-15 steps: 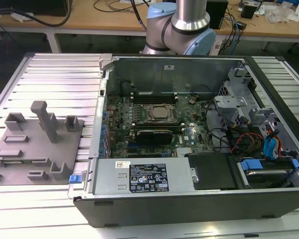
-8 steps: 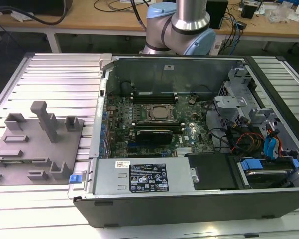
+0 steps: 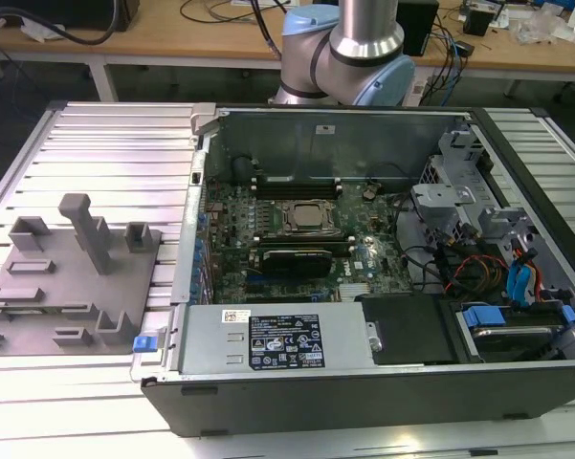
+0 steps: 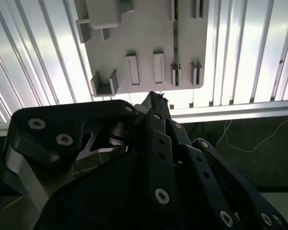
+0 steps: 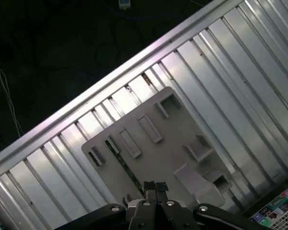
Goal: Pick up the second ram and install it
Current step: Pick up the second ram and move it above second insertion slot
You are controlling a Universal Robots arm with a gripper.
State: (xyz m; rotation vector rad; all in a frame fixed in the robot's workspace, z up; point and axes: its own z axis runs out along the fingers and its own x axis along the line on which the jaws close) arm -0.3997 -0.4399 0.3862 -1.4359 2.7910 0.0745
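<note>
Second ram (image 5: 125,167) is seated edge-up in the grey holder tray (image 5: 172,139); pickup is judged pending. The gripper (image 5: 155,186) is held closed over the tray; opening and alignment are called for.

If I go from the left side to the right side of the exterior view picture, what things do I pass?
Grey holder tray → CPU socket in the middle of the open computer → grey drive cage → blue cables.
</note>
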